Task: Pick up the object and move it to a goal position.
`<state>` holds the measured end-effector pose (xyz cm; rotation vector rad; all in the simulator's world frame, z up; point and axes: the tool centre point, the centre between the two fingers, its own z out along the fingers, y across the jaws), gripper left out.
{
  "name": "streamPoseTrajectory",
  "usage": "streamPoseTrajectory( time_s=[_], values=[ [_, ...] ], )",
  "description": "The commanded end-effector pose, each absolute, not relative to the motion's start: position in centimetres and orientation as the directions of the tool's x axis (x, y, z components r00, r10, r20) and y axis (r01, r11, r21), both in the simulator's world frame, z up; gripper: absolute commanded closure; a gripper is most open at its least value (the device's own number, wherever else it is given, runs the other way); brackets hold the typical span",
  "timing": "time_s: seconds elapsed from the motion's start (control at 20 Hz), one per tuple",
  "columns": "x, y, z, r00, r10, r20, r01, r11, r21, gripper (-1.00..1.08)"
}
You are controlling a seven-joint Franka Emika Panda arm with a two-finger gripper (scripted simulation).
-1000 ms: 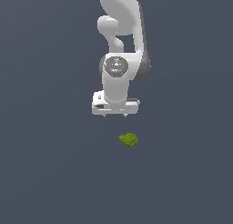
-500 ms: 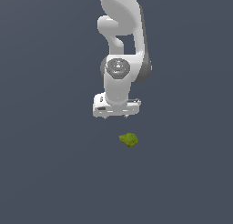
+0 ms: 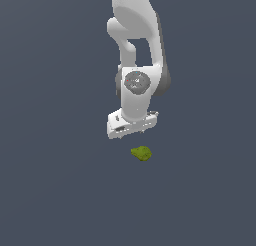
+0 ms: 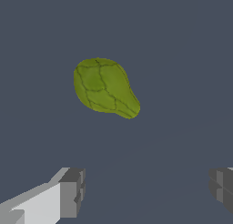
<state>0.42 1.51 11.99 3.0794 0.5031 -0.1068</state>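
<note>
The object (image 3: 142,153) is a small olive-green, pear-shaped lump lying on the dark grey floor, just below and slightly to the exterior view's right of my white gripper (image 3: 131,131). In the wrist view the object (image 4: 105,87) fills the middle, its narrow end pointing away from its round end, with faint facet lines on its matte skin. My gripper (image 4: 145,191) is open: two grey fingertips (image 4: 73,191) stand wide apart with nothing between them, and the object lies ahead of them, untouched.
A plain dark grey surface (image 3: 55,190) surrounds the object on all sides. The white arm (image 3: 135,45) rises from the gripper toward the top of the exterior view.
The gripper has tilted and shifted slightly toward the exterior view's right, closer above the object. The object has stayed in place.
</note>
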Motion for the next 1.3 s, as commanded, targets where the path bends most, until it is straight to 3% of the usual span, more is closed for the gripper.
streamPoseTrajectory(
  time_s=[0.0, 0.6, 1.25],
  values=[
    [1.2, 2.2, 11.5, 0.918, 0.391, -0.062, 0.392, -0.920, 0.005, -0.92],
    [4.1, 5.3, 9.6, 0.744, 0.668, -0.016, 0.668, -0.744, -0.002, -0.92],
    [4.9, 6.3, 9.1, 0.679, 0.735, -0.001, 0.735, -0.679, 0.000, -0.92]
  ],
)
